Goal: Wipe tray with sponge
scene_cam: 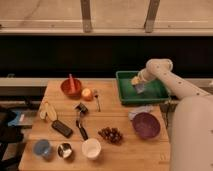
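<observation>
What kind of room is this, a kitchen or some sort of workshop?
Probably a lab or test space set up like a kitchen. A wooden table holds a purple plate, a red bowl and a white cup, below a long dark window. The robot's claw is over a green tray.

Wood table (pixel 125 150) w/ green tray (pixel 150 95), gripper (pixel 137 87) over it; purple plate (pixel 146 125), white cup (pixel 91 148).
</observation>
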Controlling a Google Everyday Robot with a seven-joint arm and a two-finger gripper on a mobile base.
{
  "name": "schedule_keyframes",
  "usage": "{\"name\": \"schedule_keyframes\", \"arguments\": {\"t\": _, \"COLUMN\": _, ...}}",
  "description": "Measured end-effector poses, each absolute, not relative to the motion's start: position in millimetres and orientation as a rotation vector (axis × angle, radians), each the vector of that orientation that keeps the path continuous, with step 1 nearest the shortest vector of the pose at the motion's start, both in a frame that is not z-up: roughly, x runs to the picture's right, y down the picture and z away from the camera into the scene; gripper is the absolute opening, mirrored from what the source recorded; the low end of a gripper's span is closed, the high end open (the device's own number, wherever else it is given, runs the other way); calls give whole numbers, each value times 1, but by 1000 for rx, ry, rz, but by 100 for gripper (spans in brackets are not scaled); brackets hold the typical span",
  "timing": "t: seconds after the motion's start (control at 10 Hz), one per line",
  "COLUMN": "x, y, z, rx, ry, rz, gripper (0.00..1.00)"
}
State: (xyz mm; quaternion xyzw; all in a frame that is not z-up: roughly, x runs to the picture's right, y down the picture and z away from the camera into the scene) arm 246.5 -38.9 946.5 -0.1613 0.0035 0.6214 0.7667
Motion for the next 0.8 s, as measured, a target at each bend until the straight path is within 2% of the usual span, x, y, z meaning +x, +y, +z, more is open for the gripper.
{"name": "schedule_keyframes", "arguments": {"t": 0.4, "x": 302, "y": -17, "z": 939, "rx": -324, "ry": 143, "rz": 1380, "gripper": 7}}
{"name": "schedule_keyframes", "arguments": {"t": 0.8, "x": 320, "y": -41, "z": 966, "rx": -255, "ry": 162, "rz": 1433, "gripper": 7}}
